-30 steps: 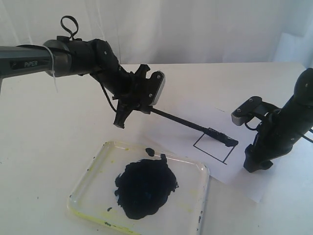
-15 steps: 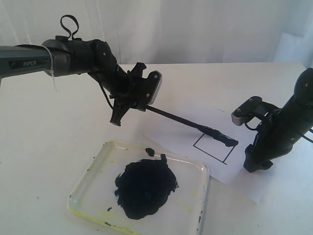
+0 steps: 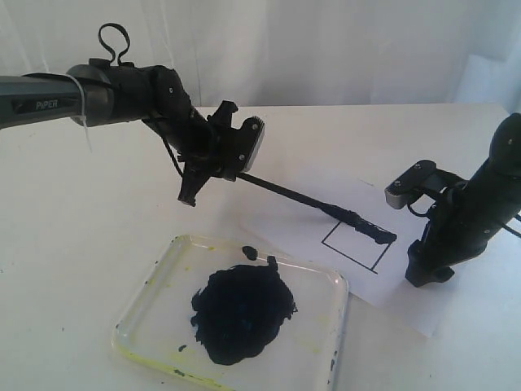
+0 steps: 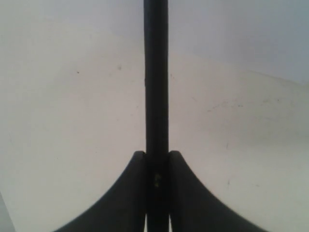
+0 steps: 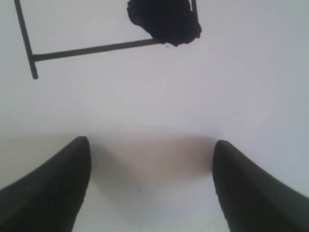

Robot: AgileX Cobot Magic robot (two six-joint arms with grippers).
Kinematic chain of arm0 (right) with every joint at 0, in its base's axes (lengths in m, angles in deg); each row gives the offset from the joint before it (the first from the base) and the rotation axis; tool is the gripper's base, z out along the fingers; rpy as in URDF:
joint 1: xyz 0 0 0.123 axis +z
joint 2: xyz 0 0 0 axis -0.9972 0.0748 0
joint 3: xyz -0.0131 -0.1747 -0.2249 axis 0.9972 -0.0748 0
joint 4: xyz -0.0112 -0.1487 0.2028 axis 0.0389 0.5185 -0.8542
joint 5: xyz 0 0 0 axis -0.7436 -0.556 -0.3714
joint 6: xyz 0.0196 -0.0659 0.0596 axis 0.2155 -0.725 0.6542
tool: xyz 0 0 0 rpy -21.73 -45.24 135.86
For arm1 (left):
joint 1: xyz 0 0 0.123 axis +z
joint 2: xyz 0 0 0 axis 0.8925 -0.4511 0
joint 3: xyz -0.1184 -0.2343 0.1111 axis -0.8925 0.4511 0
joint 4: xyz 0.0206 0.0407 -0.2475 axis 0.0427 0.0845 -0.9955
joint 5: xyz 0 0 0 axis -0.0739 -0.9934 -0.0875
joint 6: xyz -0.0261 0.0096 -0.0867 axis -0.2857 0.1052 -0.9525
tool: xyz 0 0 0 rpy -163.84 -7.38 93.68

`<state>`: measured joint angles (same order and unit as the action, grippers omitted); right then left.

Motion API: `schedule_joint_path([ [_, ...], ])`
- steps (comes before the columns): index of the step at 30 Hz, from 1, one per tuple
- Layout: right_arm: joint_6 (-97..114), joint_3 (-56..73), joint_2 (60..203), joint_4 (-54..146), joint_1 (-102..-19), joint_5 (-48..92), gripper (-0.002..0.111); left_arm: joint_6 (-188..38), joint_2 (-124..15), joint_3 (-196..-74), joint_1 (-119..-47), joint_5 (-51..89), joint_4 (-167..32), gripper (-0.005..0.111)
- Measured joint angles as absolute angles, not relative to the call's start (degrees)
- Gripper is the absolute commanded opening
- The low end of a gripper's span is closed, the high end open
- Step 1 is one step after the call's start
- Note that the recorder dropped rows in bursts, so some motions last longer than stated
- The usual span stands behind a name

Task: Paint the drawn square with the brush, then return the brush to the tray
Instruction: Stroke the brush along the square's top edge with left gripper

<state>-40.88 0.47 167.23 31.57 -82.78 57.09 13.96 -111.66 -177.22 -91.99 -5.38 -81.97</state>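
My left gripper (image 3: pixel 237 173) (image 4: pixel 157 154) is shut on the handle of the thin black brush (image 3: pixel 301 198) (image 4: pixel 156 72). The brush slants down to the right, and its paint-coated tip (image 3: pixel 386 238) (image 5: pixel 166 19) touches the paper partway along the far edge of the drawn square (image 3: pixel 356 247). The square is a black outline (image 5: pixel 91 49) with a thick smear of dark paint on its far edge, toward the right corner. The clear tray (image 3: pixel 146 287), with its blue-black paint blob (image 3: pixel 242 309), sits at the front left, below the left gripper. My right gripper (image 3: pixel 427 273) (image 5: pixel 150 145) stands open and empty on the paper, just right of the square.
The white paper sheet (image 3: pixel 391 295) lies on a white table (image 3: pixel 81 220), overlapping the area right of the tray. Two small paint dabs (image 3: pixel 249 252) sit at the tray's far rim. A white curtain (image 3: pixel 326 49) closes off the back.
My left gripper has shifted a little to the left with the brush handle. The brush tip has moved left along the square's far edge, and the right arm has not moved.
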Motion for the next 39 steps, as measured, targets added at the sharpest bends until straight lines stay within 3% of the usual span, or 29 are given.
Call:
schedule_joint_path([
  [39,-40.9,0.5,167.2,31.6,-82.8,57.0,0.067,10.7,-108.9,-177.2,-92.0,-8.6,-81.0,0.000],
])
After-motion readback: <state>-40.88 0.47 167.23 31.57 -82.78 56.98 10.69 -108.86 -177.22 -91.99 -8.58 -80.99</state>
